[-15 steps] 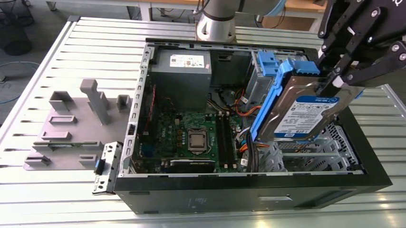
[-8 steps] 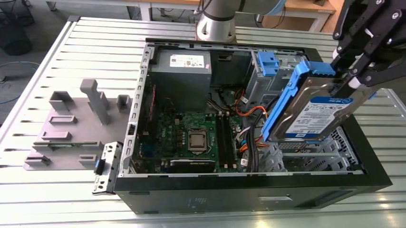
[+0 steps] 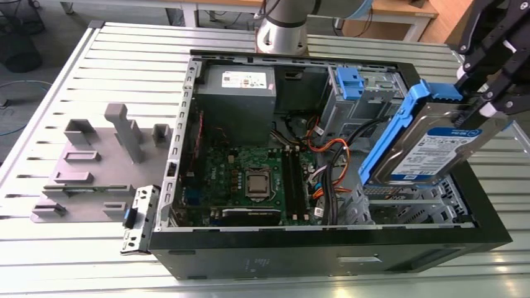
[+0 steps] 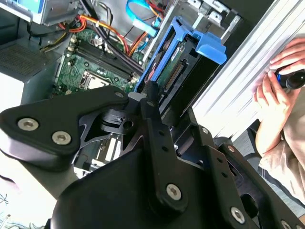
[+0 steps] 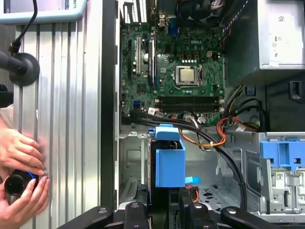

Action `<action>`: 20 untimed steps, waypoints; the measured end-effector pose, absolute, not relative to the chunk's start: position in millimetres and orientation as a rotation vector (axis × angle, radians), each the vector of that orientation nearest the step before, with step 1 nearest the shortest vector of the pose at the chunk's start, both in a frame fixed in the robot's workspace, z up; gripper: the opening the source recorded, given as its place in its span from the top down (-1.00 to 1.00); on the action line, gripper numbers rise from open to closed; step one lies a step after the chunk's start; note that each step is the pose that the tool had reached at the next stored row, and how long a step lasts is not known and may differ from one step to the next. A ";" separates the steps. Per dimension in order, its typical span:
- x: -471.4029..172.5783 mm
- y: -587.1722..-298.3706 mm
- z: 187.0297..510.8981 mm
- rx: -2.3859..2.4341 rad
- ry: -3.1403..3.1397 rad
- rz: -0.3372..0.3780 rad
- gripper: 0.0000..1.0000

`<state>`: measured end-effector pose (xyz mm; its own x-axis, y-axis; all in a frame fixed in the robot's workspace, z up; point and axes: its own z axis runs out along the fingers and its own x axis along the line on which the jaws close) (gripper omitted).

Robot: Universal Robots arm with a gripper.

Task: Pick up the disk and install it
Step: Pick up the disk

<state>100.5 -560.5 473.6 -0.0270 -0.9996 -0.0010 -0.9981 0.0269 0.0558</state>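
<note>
The disk (image 3: 431, 146) is a silver hard drive with a white-and-blue label and a blue plastic rail frame. It hangs tilted above the open computer case (image 3: 331, 251), over the bay at the exterior view's right. My black gripper (image 3: 488, 102) is shut on its upper end. In both wrist views the disk (image 4: 183, 62) (image 5: 169, 160) juts out from between the gripper's fingers (image 4: 151, 102), with the motherboard behind it. Its lower edge sits well above the metal bay floor (image 3: 398, 198).
Inside the case are a grey power-supply box (image 3: 238, 87), a metal cage with a blue clip (image 3: 352, 87), the motherboard (image 3: 248, 180) and loose cables (image 3: 331, 149). A grey fixture (image 3: 99, 161) lies at the exterior view's left. A person's hands (image 5: 19, 162) hold a dark object beside the case.
</note>
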 end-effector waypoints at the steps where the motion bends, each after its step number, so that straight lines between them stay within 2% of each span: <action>1: 103.0 -560.5 473.3 2.164 -2.223 -0.063 0.30; 20: 111.5 -560.4 461.7 2.164 -2.223 -0.064 0.30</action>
<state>111.5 -560.4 461.7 -0.0269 -0.9996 -0.0017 -0.9981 0.0268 0.0563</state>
